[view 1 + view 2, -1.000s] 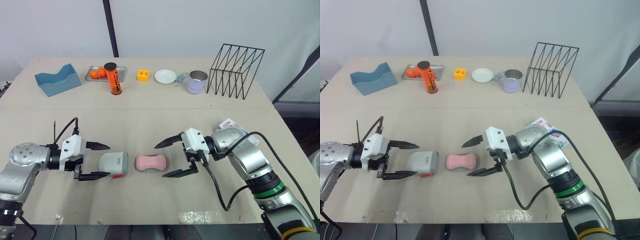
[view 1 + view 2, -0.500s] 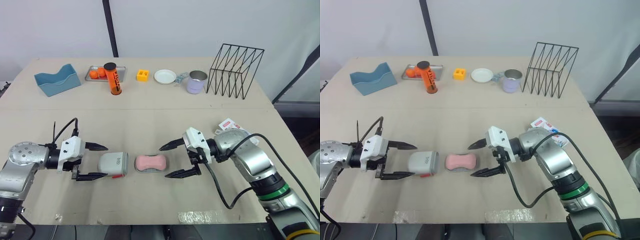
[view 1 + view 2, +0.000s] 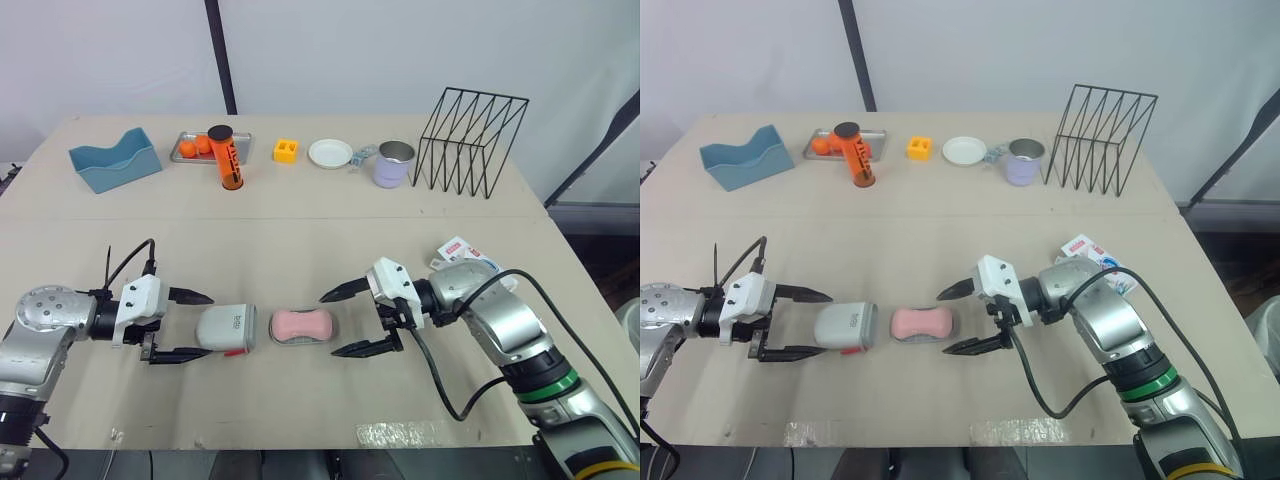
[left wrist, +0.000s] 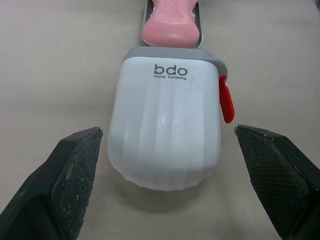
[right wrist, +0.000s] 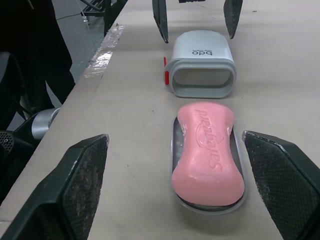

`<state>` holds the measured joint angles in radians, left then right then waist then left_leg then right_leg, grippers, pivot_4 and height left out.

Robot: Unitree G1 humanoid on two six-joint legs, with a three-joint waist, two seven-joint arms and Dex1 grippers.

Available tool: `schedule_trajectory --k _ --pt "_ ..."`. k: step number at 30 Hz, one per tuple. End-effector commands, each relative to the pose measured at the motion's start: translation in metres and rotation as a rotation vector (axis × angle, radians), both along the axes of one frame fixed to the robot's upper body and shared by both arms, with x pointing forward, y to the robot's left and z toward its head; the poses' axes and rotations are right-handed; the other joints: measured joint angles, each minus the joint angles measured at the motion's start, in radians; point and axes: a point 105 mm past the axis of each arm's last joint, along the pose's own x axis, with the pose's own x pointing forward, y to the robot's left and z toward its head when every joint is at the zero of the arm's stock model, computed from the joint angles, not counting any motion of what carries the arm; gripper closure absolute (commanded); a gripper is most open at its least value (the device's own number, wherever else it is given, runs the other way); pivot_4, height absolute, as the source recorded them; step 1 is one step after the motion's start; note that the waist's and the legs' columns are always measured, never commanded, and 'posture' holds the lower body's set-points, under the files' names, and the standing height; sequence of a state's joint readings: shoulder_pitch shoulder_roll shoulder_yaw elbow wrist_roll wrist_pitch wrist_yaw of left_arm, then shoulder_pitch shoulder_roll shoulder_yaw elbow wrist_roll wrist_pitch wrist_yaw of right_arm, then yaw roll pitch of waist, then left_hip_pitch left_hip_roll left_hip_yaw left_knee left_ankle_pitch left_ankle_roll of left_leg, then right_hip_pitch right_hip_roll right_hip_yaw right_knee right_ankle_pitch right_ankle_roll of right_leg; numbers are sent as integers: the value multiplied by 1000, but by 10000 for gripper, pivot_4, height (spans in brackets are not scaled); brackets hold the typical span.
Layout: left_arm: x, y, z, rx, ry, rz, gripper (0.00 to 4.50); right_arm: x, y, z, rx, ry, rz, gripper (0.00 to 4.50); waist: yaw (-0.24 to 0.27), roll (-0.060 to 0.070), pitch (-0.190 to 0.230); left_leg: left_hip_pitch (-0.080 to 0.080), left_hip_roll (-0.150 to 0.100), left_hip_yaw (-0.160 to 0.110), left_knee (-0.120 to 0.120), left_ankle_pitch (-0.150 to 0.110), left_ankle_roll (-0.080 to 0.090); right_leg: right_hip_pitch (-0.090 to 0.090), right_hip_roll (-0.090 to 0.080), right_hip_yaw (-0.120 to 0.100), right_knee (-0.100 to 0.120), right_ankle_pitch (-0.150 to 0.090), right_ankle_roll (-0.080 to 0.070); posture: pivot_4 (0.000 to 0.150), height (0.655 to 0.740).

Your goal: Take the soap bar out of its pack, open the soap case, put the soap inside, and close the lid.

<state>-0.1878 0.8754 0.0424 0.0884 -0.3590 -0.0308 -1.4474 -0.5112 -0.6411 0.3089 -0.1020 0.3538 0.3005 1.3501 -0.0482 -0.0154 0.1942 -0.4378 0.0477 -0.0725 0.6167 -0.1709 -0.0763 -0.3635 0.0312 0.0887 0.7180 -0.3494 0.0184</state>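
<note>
While both arms flank the action low in the left eye view, the pink soap bar lies lower centre, just apart from the white case cover on its left. The left gripper and right gripper stand wide open, empty! Its pack sits right of centre. The table is smooth and bare here, with clutter well apart along the top. In the left wrist view, the ribbed cover with its red tab looks light, hard and apt to skid, so pinch its flanks. In the right wrist view, the soap rests on a grey tray. It's stiff and probably slick, so grip its narrow waist.
</note>
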Motion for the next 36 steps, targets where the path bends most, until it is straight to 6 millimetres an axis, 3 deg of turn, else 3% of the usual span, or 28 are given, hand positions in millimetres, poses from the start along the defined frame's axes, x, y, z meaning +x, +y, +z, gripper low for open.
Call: schedule_trajectory --k 1,36 --pt "-2 0 1 19 -21 -14 0 2 -4 8 7 -44 0 764 0 0 0 0 0 0 0 0 0 0 0 0 0 0 0 1500 7400" --pt "0 -9 -20 33 -21 -16 0 -1 -2 11 -9 -54 -3 764 0 0 0 0 0 0 0 0 0 0 0 0 1 0 0 1500 7400"
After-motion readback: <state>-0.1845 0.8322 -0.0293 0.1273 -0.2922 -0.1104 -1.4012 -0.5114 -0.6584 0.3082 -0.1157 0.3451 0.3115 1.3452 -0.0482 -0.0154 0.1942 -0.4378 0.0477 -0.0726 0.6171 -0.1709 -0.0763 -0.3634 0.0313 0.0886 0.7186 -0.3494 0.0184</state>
